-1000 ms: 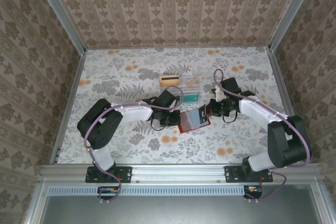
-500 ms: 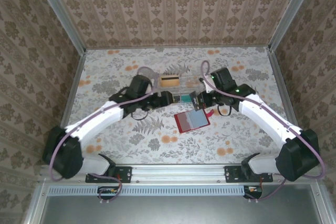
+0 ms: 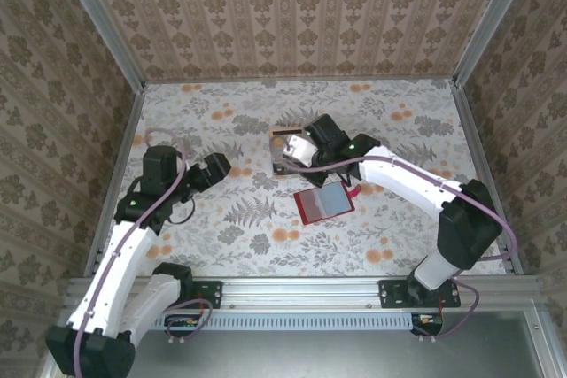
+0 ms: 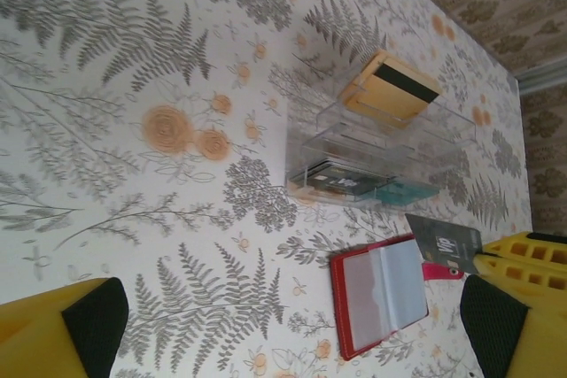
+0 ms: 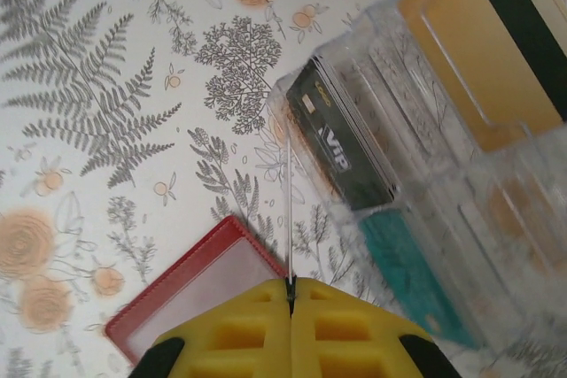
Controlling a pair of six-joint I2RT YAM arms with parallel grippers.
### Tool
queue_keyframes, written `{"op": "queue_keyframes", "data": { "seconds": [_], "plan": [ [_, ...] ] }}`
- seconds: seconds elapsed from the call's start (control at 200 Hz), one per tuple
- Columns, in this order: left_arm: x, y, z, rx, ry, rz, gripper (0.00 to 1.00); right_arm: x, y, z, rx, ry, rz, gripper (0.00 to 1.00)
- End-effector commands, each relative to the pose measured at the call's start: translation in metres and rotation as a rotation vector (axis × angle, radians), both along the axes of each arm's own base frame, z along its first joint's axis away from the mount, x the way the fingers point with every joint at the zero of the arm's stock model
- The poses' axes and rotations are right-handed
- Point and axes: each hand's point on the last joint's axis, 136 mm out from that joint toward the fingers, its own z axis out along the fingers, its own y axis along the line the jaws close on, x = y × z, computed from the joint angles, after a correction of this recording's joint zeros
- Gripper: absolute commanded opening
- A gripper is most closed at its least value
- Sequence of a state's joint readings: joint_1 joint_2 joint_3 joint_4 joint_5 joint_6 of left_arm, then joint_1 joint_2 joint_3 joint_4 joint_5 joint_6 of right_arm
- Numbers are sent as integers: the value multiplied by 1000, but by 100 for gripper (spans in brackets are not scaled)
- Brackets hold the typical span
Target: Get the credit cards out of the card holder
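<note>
While my right gripper [image 5: 290, 284] clamps a thin card [image 5: 289, 201], edge-on at the wrist, dark grey in the left wrist view, near the flat red wallet [image 5: 205, 276], my left gripper [image 4: 292, 323] gapes empty.

Right wrist view: a dark card [image 5: 341, 143] standing on edge in a compartment of the clear tray [image 5: 496, 192] bears "VIP" in large pale capitals. A small mark above the word is too fine to read. The thin card [image 5: 289, 210] clamped in the right pincer [image 5: 290, 288] is seen edge-on, its print hidden.

Left wrist view: a grey card [image 4: 443, 238] just beside the red card holder [image 4: 381, 303] carries a white script reading roughly "Vip".
</note>
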State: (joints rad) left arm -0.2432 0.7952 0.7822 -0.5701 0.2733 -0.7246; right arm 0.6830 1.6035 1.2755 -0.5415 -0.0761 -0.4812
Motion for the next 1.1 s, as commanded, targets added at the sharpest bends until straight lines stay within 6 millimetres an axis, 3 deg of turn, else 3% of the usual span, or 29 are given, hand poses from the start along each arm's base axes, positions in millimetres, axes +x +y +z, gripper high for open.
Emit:
{"op": "queue_keyframes", "data": {
  "seconds": [0.0,0.395,1.095],
  "plan": [
    [-19,11,-14,30,50,1,100,14,19,6,-125,-192,199,0],
    [-28,22,-10,39,53,31,100,39,30,-27,-334,-296,343,0],
    [-33,25,-16,26,70,40,100,56,31,-71,-398,-256,346,0]
  ]
}}
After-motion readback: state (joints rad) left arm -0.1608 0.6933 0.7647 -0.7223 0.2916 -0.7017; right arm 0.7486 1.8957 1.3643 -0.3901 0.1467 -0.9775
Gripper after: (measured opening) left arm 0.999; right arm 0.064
